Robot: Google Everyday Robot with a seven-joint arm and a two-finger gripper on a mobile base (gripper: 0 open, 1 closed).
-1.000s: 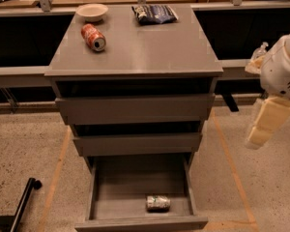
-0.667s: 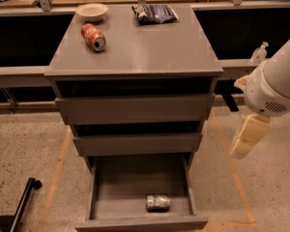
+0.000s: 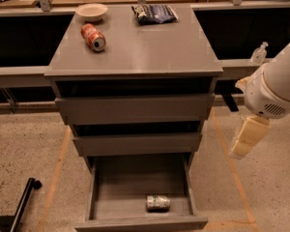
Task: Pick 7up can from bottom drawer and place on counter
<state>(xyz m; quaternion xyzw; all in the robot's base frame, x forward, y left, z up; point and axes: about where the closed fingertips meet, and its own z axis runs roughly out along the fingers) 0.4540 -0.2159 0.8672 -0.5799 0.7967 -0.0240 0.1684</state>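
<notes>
Camera view: gripper (image 3: 240, 149) beside 3 drawers (image 3: 135, 109)

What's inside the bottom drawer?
Only the 7up can, lying on its side near the front of the bottom drawer. The drawer's back end is covered by the drawer above. The gripper hangs outside, beside it.
</notes>
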